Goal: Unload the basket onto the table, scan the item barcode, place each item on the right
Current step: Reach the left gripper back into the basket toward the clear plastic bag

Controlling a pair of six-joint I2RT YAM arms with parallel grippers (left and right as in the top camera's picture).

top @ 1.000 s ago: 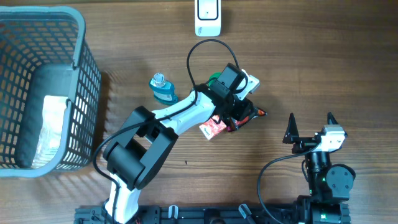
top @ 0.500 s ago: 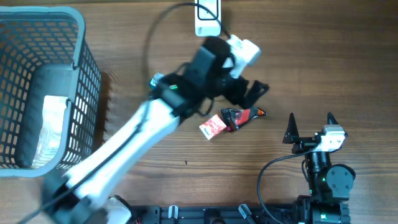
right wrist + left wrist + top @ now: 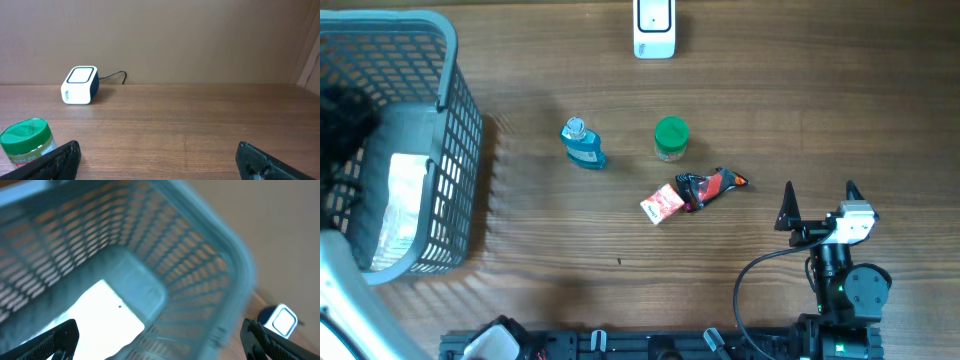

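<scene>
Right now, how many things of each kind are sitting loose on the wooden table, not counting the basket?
Bottles: 1, small blue plastic bottle
Jars: 1, green-lidded jar
Packets: 2, red-and-white sachet and black-and-red wrapper
Scanners: 1, white box scanner
Total: 5

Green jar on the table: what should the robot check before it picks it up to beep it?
1. Left gripper open with nothing in it: ok.
2. Right gripper open with nothing in it: ok.
3. Jar standing upright, lid on, not touching anything else: ok.
4. Space in front of the scanner free: ok.
5. Left gripper near the jar: not ok, it is over the basket.
6. Which way the jar's code faces: cannot tell, too small to see.
</scene>
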